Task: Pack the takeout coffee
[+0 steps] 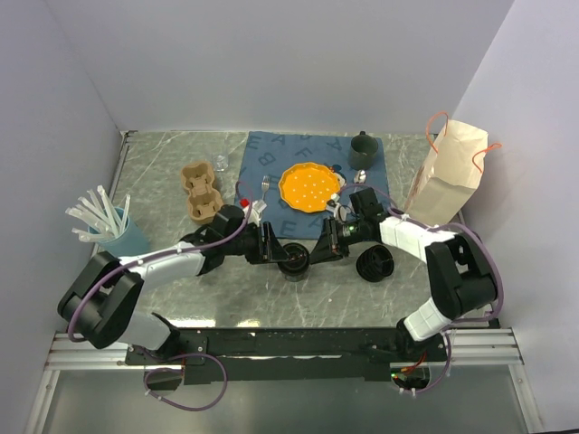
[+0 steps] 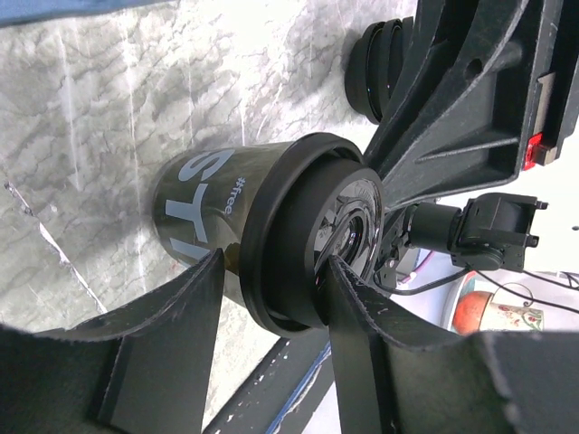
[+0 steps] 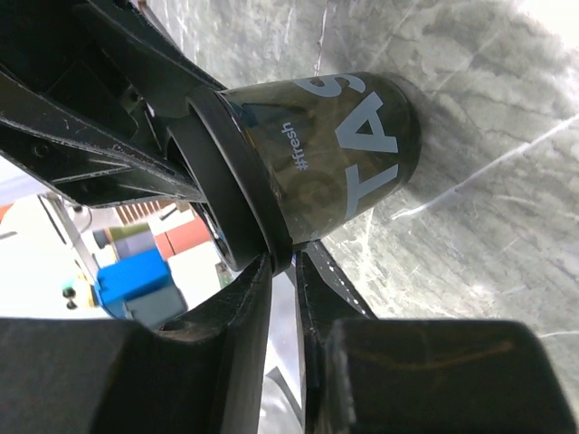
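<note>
Takeout coffee (image 1: 294, 262) stands mid-worktop (image 1: 181, 181), my left pincer (image 2: 275, 267) partly open against its wall from 9 o'clock, my right pincer (image 3: 288, 258) nearly pressed together, seemingly nipping its rim (image 3: 226, 181) from 3 o'clock, probably steadying it for the lid (image 1: 375, 264) beyond.

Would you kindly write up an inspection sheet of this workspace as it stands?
Surface: marble table, blue placemat.
Job's things: black cup upright between both arms; black lid beside it; paper bag standing at right.
Clutter: orange plate, dark mug, cup of straws, cardboard carrier.
Grippers: left gripper, jaws parted astride the cup's rim; right gripper, jaws pinched on the rim.
Cables: purple cable looped by the bases.
Surroundings: white walls.
</note>
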Robot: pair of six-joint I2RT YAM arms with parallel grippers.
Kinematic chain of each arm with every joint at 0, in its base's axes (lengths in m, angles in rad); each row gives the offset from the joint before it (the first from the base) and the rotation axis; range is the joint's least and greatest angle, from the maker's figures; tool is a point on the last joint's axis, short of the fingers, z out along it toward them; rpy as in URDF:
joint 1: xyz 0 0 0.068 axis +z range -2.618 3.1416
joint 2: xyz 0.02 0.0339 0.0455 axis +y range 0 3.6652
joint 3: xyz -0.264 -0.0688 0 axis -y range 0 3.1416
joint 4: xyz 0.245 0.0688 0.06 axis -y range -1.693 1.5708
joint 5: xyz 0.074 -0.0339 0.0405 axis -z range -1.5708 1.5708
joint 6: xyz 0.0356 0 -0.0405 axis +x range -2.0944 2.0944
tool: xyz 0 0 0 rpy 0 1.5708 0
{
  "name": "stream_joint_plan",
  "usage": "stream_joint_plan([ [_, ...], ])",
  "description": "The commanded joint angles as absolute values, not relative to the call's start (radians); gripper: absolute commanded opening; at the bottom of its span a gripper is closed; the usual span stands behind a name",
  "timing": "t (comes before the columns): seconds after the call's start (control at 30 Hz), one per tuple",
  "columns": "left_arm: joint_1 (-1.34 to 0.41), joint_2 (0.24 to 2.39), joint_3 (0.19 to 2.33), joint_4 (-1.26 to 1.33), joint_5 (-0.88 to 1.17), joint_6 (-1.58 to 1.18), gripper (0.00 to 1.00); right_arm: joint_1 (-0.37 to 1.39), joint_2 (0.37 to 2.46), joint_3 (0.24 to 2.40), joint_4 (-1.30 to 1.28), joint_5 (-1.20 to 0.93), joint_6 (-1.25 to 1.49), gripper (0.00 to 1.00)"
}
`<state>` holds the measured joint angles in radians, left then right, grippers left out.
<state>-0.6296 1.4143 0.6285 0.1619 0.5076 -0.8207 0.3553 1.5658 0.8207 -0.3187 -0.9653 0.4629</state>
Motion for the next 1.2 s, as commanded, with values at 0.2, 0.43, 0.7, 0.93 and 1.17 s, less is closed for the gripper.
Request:
stream_joint_plan([
  [0.2,-0.637,1.560,0.635,-0.078,0.406,-0.637,0.50,0.362,1.410,0.965,-0.501,-0.827,0.424,0.38],
  [0.43,-0.637,1.585,0.684,-0.106,0.445,-0.586,0.50,0.334,1.480,1.074,-0.552,-0.819,0.358,0.44],
  [0.7,-0.635,1.600,0.724,-0.143,0.489,-0.488,0.52,0.288,1.568,1.091,-0.535,-0.903,0.284,0.39],
  [0.93,-0.632,1.669,0.796,-0.199,0.534,-0.394,0.51,0.288,1.597,1.052,-0.529,-0.983,0.252,0.41],
  [1.17,-0.630,1.724,0.844,-0.218,0.546,-0.370,0.51,0.278,1.597,1.005,-0.529,-0.946,0.233,0.34],
])
